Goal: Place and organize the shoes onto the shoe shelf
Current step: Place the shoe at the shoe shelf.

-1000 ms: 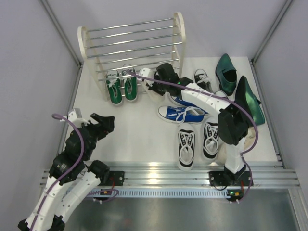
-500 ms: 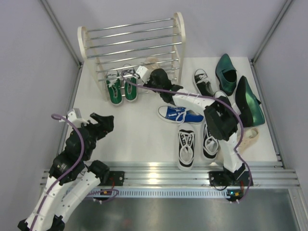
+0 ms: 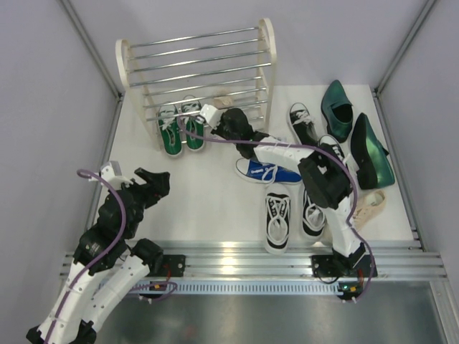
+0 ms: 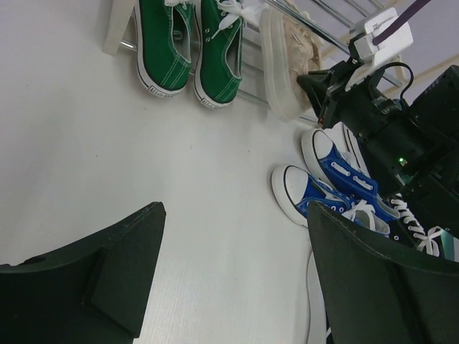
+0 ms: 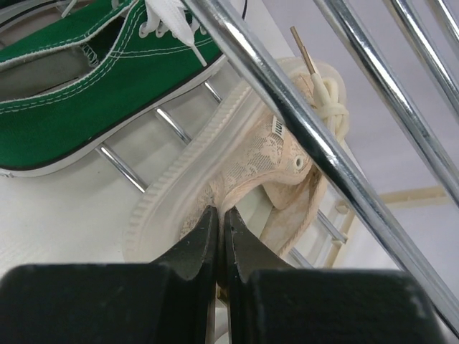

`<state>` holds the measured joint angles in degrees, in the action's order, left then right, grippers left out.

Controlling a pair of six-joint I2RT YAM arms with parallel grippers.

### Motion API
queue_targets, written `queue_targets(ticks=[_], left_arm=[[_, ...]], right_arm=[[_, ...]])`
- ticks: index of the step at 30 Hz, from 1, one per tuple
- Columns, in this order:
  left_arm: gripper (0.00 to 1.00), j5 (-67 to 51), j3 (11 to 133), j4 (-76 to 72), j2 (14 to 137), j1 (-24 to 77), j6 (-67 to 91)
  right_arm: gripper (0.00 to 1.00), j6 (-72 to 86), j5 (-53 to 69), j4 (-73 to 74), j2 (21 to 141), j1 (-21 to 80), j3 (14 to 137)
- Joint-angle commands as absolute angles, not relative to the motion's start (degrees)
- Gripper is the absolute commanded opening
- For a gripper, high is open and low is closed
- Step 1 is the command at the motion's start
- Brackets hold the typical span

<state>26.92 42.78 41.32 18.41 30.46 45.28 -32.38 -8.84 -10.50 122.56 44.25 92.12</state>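
While lying flat under both sets of jaws, holds up everything here: the white table (image 3: 208, 204). Just past the tips of the right gripper (image 5: 221, 229), the shoe shelf (image 3: 268, 50), upright, made of shiny rods between two cream sides. Off to the right of those jaws and well apart from them, two dark green dress shoes (image 3: 337, 107), close together by the table's right edge. Behind the right jaws, back along the arm, the blue sneakers (image 3: 269, 172), side by side and partly hidden by the arm in the top view. Farther back again, near the arm's base, a pair of black-and-white sneakers (image 3: 278, 218), side by side. To the right of the right jaws, just beyond the shelf's right side, another black-and-white sneaker (image 3: 305, 122). Just to the left of the right jaws, the green sneakers (image 3: 181, 129), side by side on the lowest rods of the shelf, next to its left side. Far behind the right jaws, half hidden under the arm, a loose beige sneaker (image 3: 371, 204). Right between the right jaws, the beige sneaker (image 5: 247, 161), tipped on its side under the shelf's upper rods, sole turned toward the green pair. Pinched tight on the thin cloth rim of that sneaker, both right fingers (image 5: 190, 247), pressed together with only the cloth between. On the left gripper (image 4: 233, 244), jaws held wide apart, with only table showing between them. Well ahead of those open jaws, the green pair and the shelf, well apart from them.
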Motion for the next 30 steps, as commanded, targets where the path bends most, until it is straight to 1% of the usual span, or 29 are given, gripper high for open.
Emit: queue_targets(ticks=[1,2,7,10,11,13,14,18,21,22,23,24,25,26,27,28,29,30], left_arm=[[0.86,27.8,42.5,40.6,18.9,30.3,45.0],[0.85,27.8,42.5,40.6,18.9,30.3,45.1],[0.85,27.7,42.6,40.6,19.0,30.3,45.4],[0.86,27.7,42.7,40.5,19.2,30.3,46.1],[0.86,27.7,42.7,40.3,19.2,30.3,46.8],[0.87,27.6,42.7,39.6,19.8,30.3,47.5],[0.87,27.4,42.6,39.2,20.2,30.3,48.1],[0.88,25.9,42.2,36.0,23.3,30.3,48.7],[0.88,24.5,42.3,33.6,26.4,30.3,48.6],[0.88,24.3,42.4,33.1,27.2,30.3,48.6],[0.88,24.0,42.7,32.2,28.8,30.3,48.4],[0.88,23.5,42.9,31.7,29.5,30.3,48.3],[0.87,23.3,43.0,31.3,30.4,30.3,48.2],[0.85,23.3,43.2,30.4,32.2,30.2,48.3],[0.84,23.3,43.3,30.1,33.1,30.2,48.5],[0.83,24.2,43.6,29.8,34.4,30.3,48.9],[0.81,24.7,44.2,29.5,36.9,30.3,49.8],[0.76,25.2,44.6,28.7,38.3,30.3,50.1]], right_arm=[[0.0,-35.1,-8.1,-20.7,121.7,45.4,92.2],[0.04,-35.1,-8.1,-20.7,121.9,45.6,92.1],[0.15,-35.5,-7.9,-20.5,121.6,45.5,91.1],[0.32,-35.5,-7.1,-21.0,119.9,45.4,88.9],[0.44,-35.2,-6.6,-21.5,117.9,45.4,87.9],[0.53,-34.4,-5.8,-22.3,115.7,45.2,85.1],[0.56,-33.7,-4.8,-22.5,113.1,45.2,84.0],[0.61,-30.7,-1.9,-20.2,107.4,44.9,80.2],[0.63,-28.3,-0.3,-16.4,103.5,44.6,79.5],[0.64,-27.7,4.0,-11.5,102.7,44.3,80.1],[0.68,-27.2,6.6,-8.0,101.3,43.4,81.0],[0.68,-27.3,10.0,-3.8,100.7,42.8,83.8],[0.67,-28.6,22.1,2.5,100.5,40.8,85.8],[0.65,-31.2,29.3,13.0,100.7,39.5,90.1],[0.64,-33.0,36.1,19.2,101.2,37.9,92.1],[0.64,-35.4,46.6,24.6,101.9,36.6,94.0],[0.61,-40.1,50.0,35.7,103.1,34.7,97.3],[0.6,-42.3,52.3,39.9,103.4,34.2,98.0]])
